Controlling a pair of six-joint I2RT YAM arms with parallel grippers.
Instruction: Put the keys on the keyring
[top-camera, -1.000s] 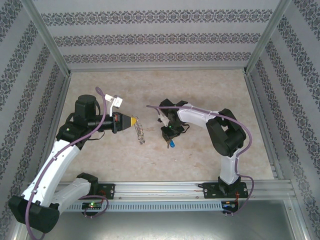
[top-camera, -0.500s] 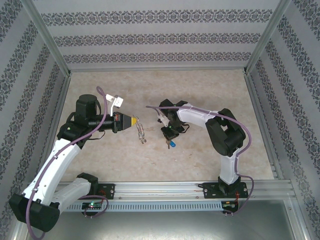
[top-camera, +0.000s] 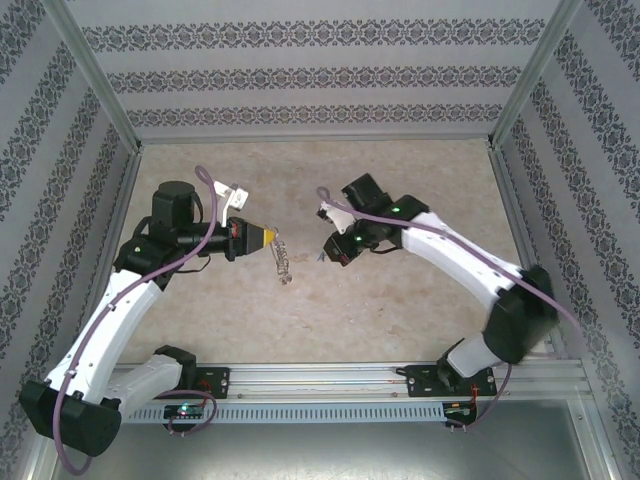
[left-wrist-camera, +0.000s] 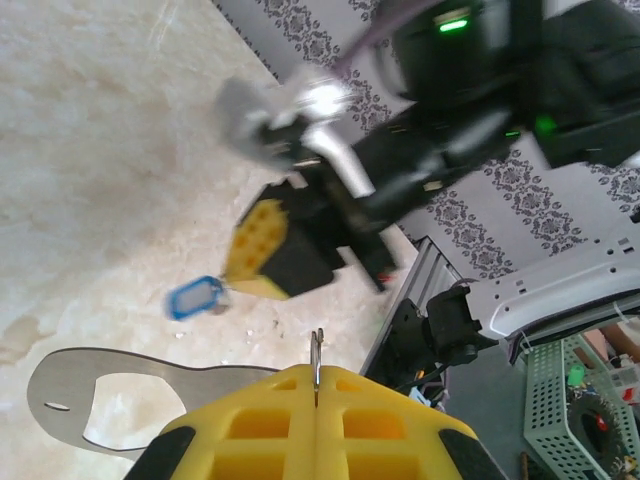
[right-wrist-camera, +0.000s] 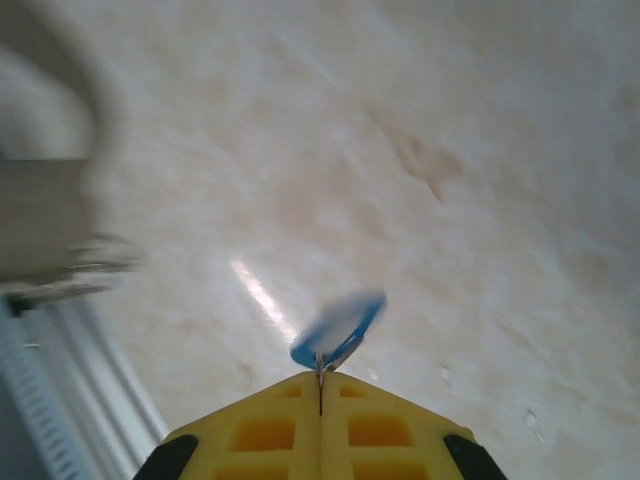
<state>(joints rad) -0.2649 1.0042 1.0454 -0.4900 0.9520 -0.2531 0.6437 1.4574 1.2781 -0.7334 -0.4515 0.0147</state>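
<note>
The key (right-wrist-camera: 340, 325) was headed in smooth blue plastic. The keyring (top-camera: 282, 262) was formed of thin grey metal, faintly shiny. Beneath the keyring, the table (top-camera: 400, 300) was surfaced in matt, mottled beige. The right gripper (right-wrist-camera: 320, 382) was padded in matt yellow plastic, grid-moulded.

Key (right-wrist-camera: 338, 328) now aloft in right hand (right-wrist-camera: 320, 384)
</note>
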